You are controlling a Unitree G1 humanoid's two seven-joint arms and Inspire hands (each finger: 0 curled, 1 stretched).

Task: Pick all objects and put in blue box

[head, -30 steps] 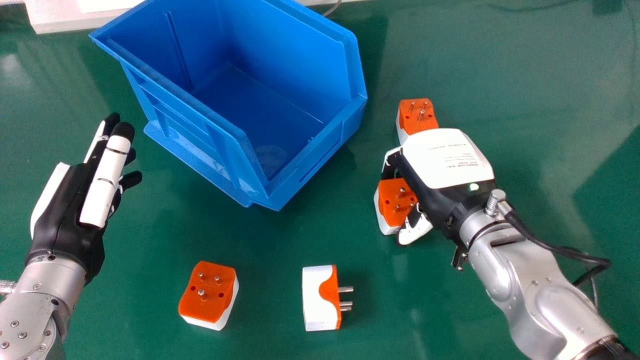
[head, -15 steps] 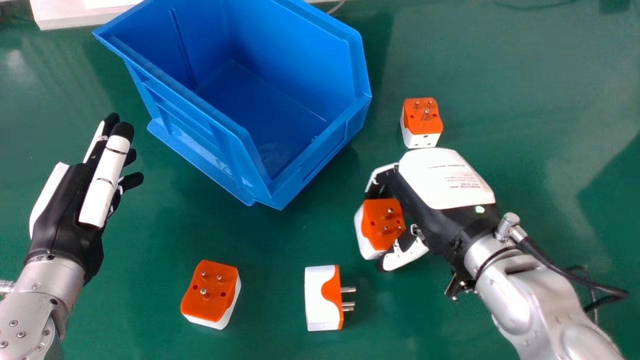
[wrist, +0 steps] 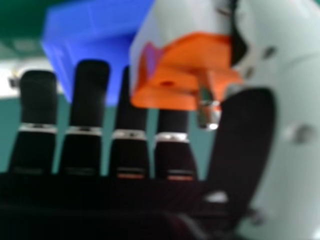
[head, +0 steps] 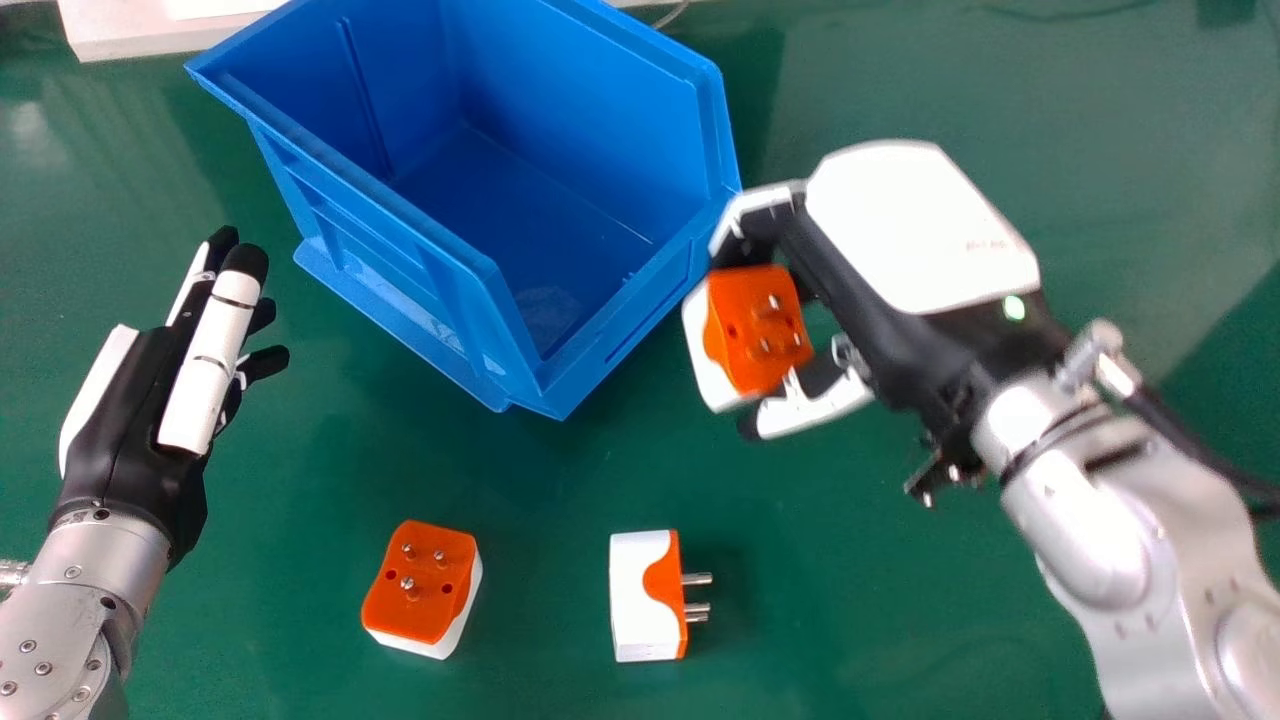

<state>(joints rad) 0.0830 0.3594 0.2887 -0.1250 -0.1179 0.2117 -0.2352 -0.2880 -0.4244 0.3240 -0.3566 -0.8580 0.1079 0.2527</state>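
You have the right hand [head: 920, 230] right of the middle of the frame, its fingers and thumb closed round an orange-and-white plug adapter [head: 735, 335]; the adapter's pins face up towards you, and it sits near the right-hand corner of the blue box [head: 590, 90], outside it. In the right hand view, you see that adapter gripped by the thumb, with the box beyond the fingers.

Your box stands in the upper left and upper middle of the frame, its mouth open to you; your left hand [head: 135, 410] is at the left edge, its fingers straight and open, well apart from the adapters.

Two more adapters rest on the green table [head: 540, 480] along the bottom of the frame; you find the lower-left adapter [head: 420, 585] with its orange face and pins up, and the lower-middle adapter [head: 640, 600] on its side, its pins pointing to the right of the frame; these two lie apart from each other.
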